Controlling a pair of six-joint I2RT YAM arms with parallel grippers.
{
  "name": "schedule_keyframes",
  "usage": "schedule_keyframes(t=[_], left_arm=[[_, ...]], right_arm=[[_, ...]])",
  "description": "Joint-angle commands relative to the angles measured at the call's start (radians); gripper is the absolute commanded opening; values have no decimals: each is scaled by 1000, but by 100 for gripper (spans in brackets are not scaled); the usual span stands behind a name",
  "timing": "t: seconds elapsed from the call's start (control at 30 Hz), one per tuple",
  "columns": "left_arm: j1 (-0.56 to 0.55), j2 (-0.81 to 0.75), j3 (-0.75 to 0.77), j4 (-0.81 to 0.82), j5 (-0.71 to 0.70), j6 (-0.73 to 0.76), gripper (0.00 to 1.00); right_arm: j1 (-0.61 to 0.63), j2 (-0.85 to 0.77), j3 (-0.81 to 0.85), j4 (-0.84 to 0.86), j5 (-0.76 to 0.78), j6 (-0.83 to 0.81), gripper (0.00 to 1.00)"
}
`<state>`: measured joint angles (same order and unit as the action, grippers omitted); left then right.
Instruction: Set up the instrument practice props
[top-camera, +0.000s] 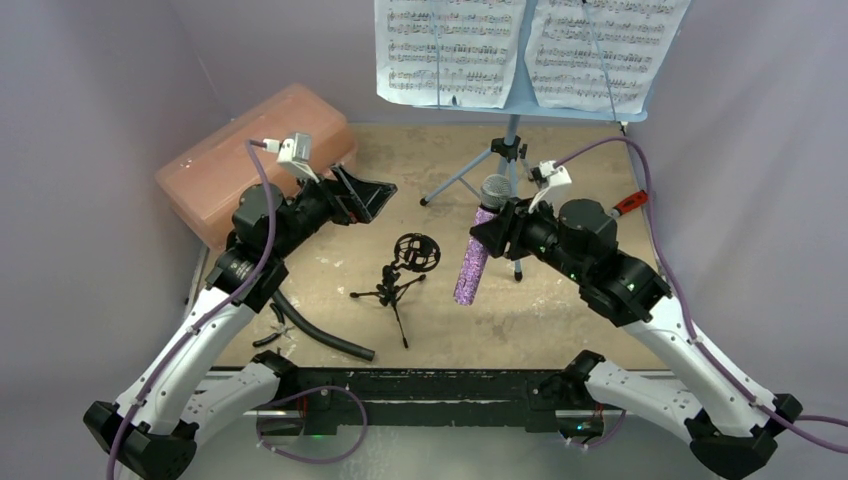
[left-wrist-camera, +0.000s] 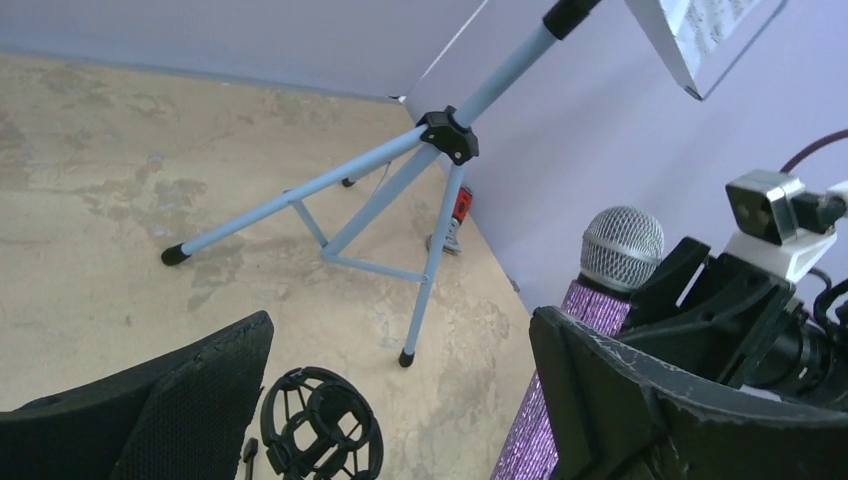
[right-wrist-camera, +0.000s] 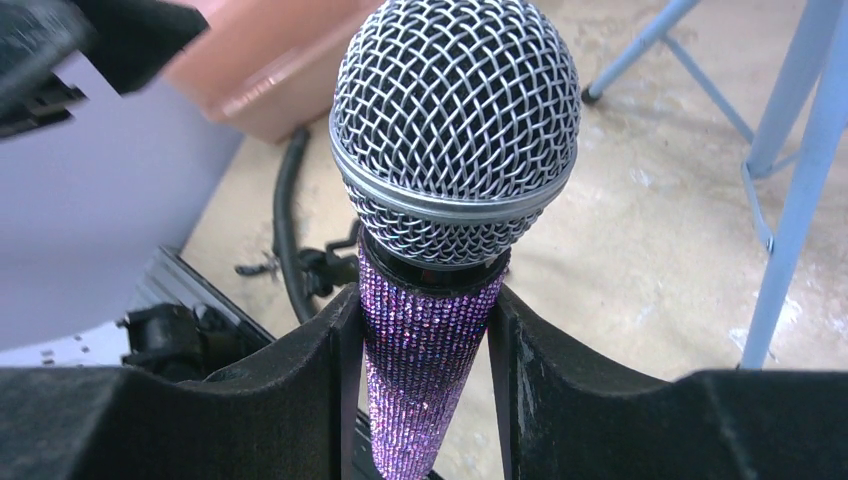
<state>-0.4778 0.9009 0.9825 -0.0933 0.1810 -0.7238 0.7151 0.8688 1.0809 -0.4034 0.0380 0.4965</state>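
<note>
Top external, right gripper (top-camera: 487, 230): half closed on the microphone (top-camera: 474, 262) just under its mesh head; purple body near upright, head up; tail touching the surface (top-camera: 570, 320) or not, unclear.
Top external, left gripper (top-camera: 368, 198): spread wide, holding nothing, pointed toward the middle.
Top external, mic stand (top-camera: 398, 290): small black tripod with a ring on top, just left of the microphone, apart from both grippers.
Top external, music stand (top-camera: 512, 150): upright at the back, two pages (top-camera: 450, 50) resting on its shelf.
Left wrist: ring of the mic stand low between the open jaws; microphone and right gripper at the right edge; music stand legs beyond.
Right wrist: jaws pressed on both sides of the glittery neck, mesh head above them.
Risk, as a judgement: light tripod likely to tip or skid if the microphone tail meets the ring rim off-centre; possible slip along the tapered body; nearby music stand leg open to a knock from the right arm.
Surface and room: worn tan board with pale scuffs; pink box (top-camera: 230, 160) back left; black hose (top-camera: 320, 335) front left; plain lilac walls (top-camera: 90, 90) around.
</note>
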Motion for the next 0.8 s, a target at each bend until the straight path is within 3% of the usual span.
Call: schedule_keyframes(t=[0.0, 0.23, 0.47, 0.77], left_arm=[[7, 5, 17, 75, 102, 92, 99], [6, 42, 44, 43, 170, 136, 99], [7, 37, 25, 44, 153, 125, 99], [7, 11, -8, 24, 30, 96, 99]], right_arm=[[5, -38, 25, 211, 22, 26, 8], [4, -107, -77, 399, -34, -25, 0], [5, -179, -180, 534, 83, 34, 0], [4, -201, -267, 728, 89, -88, 0]])
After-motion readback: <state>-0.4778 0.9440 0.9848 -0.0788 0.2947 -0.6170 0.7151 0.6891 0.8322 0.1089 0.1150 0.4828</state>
